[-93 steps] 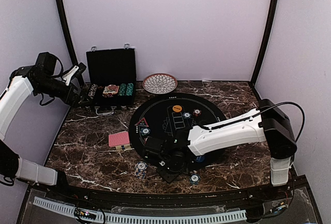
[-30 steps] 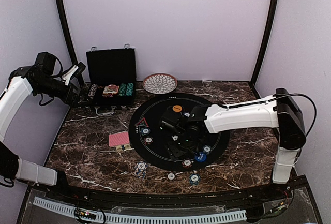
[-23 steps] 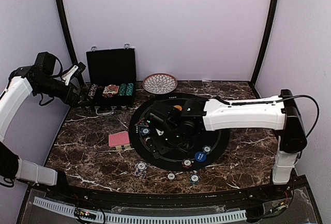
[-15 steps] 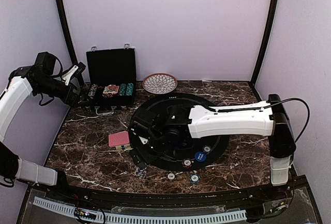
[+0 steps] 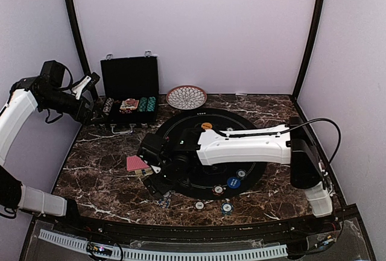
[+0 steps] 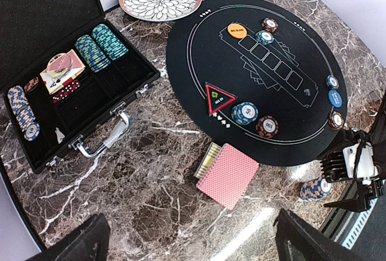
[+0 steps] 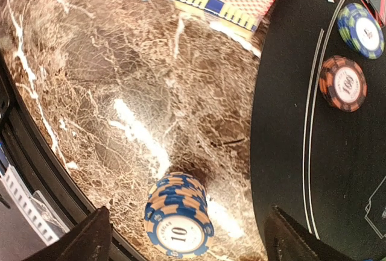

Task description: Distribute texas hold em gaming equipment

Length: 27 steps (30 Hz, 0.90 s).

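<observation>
Chip stack (image 7: 178, 214) under R gripper (image 7: 193, 238), fingers (image 7: 89, 242) spread.

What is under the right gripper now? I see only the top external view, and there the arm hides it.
Observer: A chip stack marked 10 stands on the marble table, just off the black mat.
Operator: Does the right gripper hold it?
Observer: No. The right gripper is open, its fingers wide of the stack on both sides.
Operator: Which things on the mat does the arm hide?
Observer: A blue chip and an orange chip lie beside the red triangle marker.
</observation>
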Each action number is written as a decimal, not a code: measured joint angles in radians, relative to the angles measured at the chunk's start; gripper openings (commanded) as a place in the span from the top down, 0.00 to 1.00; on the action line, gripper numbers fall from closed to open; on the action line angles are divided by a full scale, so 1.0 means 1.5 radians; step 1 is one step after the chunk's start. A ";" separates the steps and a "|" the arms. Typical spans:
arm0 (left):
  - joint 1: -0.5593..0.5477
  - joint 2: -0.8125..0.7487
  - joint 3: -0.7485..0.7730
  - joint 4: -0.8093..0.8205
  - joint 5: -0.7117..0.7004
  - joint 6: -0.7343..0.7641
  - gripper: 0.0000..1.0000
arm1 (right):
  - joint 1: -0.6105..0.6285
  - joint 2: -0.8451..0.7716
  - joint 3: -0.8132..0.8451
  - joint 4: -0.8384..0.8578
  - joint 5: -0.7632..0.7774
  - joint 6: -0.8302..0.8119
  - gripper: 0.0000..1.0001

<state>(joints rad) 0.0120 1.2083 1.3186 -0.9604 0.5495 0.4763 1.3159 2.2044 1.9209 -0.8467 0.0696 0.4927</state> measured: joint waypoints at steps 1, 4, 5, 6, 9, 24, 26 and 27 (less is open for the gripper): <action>0.000 0.000 0.000 0.000 0.000 0.001 0.01 | 0.000 0.004 0.005 -0.001 0.000 -0.002 0.18; 0.000 0.000 0.000 0.000 0.000 0.002 0.01 | 0.003 0.018 0.026 -0.014 0.001 -0.005 0.19; 0.000 0.000 0.000 0.000 0.000 0.002 0.01 | 0.005 0.023 0.034 -0.018 0.001 -0.006 0.19; 0.000 0.000 0.000 0.000 0.000 0.002 0.01 | 0.007 0.027 0.041 -0.020 0.001 -0.007 0.19; 0.000 0.000 0.000 0.000 0.000 0.002 0.01 | 0.013 0.040 0.056 -0.029 0.002 -0.009 0.20; 0.000 -0.008 -0.004 0.000 0.000 0.007 0.01 | 0.022 0.070 0.091 -0.065 0.055 -0.012 0.23; 0.000 -0.008 -0.005 0.000 0.000 0.007 0.01 | 0.022 0.070 0.091 -0.065 0.057 -0.014 0.24; 0.000 -0.008 -0.005 0.000 0.000 0.007 0.01 | 0.022 0.070 0.091 -0.065 0.057 -0.014 0.24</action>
<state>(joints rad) 0.0120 1.1961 1.3117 -0.9600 0.5495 0.4862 1.3495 2.3100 2.0567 -0.9443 0.1555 0.4713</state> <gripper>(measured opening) 0.988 0.774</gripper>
